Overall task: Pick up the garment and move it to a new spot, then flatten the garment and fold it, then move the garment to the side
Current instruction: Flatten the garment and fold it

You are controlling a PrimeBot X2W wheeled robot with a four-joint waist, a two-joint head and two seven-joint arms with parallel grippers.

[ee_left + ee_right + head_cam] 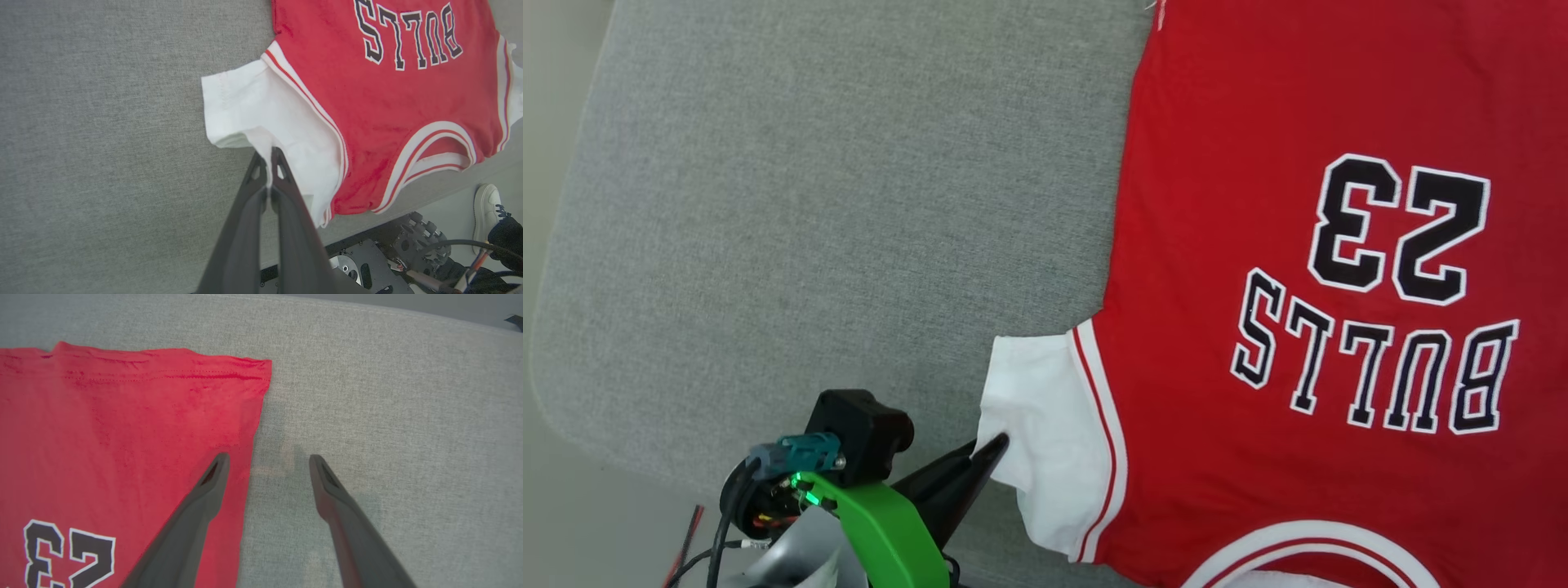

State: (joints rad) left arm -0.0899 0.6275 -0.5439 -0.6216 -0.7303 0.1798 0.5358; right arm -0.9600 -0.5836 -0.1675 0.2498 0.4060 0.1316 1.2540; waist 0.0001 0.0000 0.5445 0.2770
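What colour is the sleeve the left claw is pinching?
The sleeve is white, edged with red-white striped trim; left wrist view shows it best.

- Left gripper (267,157): two long, dark grey, tapering fingers.
- Green bracket (882,523) on wrist; black housing (858,429) at its eleven o'clock, teal connector (796,453), black cables (719,539).
- Right gripper (267,459): matching dark fingers.

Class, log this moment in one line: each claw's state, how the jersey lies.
jersey: flat, lettering up, on grey fabric surface | left claw: shut on white sleeve | right claw: open, straddling jersey edge
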